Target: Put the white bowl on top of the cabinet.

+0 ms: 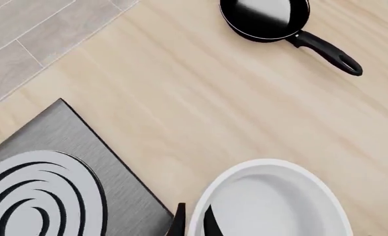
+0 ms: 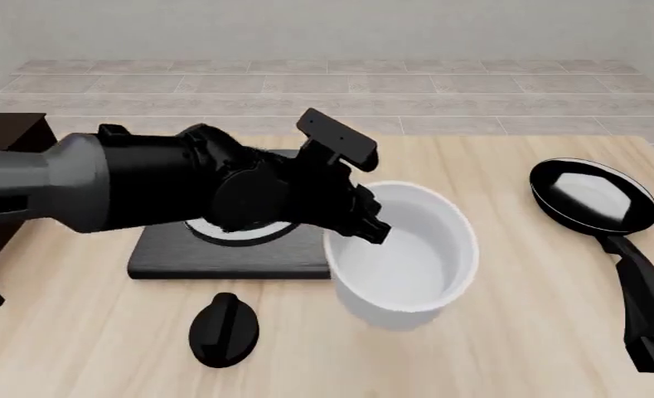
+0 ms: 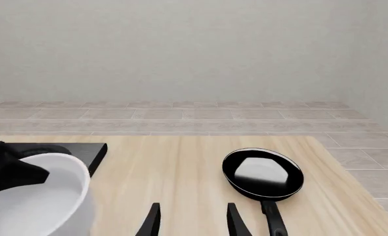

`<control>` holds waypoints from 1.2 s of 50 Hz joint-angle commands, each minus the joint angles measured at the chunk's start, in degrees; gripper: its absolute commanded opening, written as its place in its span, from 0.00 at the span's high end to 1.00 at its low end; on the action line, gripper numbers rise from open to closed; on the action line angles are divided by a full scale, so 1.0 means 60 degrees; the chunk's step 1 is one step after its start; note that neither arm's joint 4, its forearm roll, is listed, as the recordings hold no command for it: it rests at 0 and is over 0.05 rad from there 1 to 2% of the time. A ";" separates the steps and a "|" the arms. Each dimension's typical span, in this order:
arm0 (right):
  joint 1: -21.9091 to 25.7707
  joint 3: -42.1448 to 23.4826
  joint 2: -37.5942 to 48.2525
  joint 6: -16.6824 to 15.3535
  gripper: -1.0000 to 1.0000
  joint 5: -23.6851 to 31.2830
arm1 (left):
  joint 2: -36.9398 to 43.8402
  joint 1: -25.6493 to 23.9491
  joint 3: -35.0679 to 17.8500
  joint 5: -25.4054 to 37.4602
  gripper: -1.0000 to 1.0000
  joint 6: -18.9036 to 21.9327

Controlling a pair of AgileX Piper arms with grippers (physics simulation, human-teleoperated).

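A black frying pan (image 2: 590,197) lies on the light wooden table (image 2: 504,348) toward the right, its handle pointing toward the near edge and a white glare in its base. A flat black stove plate (image 2: 233,253) with silver rings sits left of centre. A black knob (image 2: 224,329) lies just in front of it. Grey tiled floor (image 2: 327,91) stretches beyond the table.

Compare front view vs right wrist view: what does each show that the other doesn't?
Front only: the cabinet at the table's left edge, the black knob on the table, and most of the left arm, its tool straddling the white bowl's rim.

Right wrist only: the empty gap between the right tool's fingers.

Both: the white bowl, the frying pan, the stove plate and the wooden table.
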 commanded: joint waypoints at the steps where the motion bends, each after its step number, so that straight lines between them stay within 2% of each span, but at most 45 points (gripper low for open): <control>1: -0.0001 0.0000 -0.0001 0.0000 0.00 0.0000 | -0.1148 0.0495 0.0301 0.0400 1.00 0.0034; 15: 0.0000 0.0000 0.0000 0.0000 0.00 0.0000 | -0.1871 0.1180 0.0450 0.0877 1.00 0.0048; 38: 0.0001 0.0000 0.0000 -0.0001 0.00 0.0000 | -0.2779 0.2238 -0.0320 0.2122 1.00 -0.0190; 60: 0.0000 0.0000 -0.0002 -0.0003 0.00 -0.0001 | -0.3092 0.3712 -0.0519 0.2488 1.00 -0.0099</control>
